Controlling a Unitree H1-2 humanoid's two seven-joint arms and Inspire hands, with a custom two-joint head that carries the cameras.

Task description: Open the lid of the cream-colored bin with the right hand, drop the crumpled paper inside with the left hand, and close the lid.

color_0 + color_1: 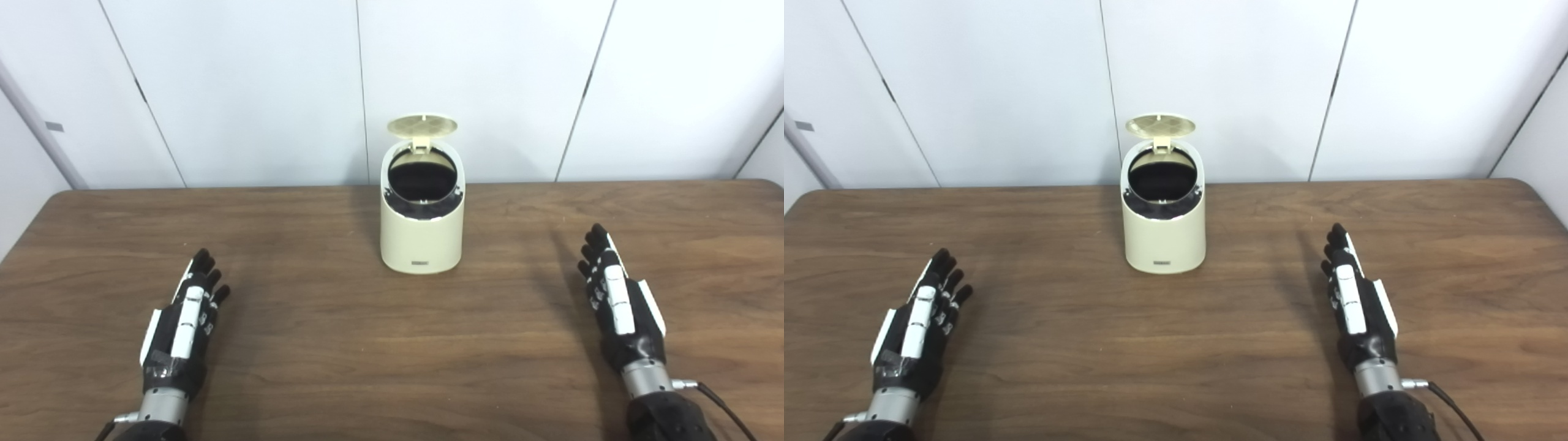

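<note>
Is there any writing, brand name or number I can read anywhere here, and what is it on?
Bin: a small dark label low on its front, too small and blurred to read.
Wall, left side: a small grey tag, no legible text.
Nothing readable on the hands, the lid or the table.

Wooden table against a white panelled wall

The brown wood-grain table (343, 343) fills the lower frame from 3 to 9 o'clock, its rounded far corners showing at 2 and 10 o'clock. Behind it, from 10 round to 2 o'clock, stands a white wall (257, 92) split by thin dark seams, with a small grey tag (54, 127) at 10 o'clock.
</note>
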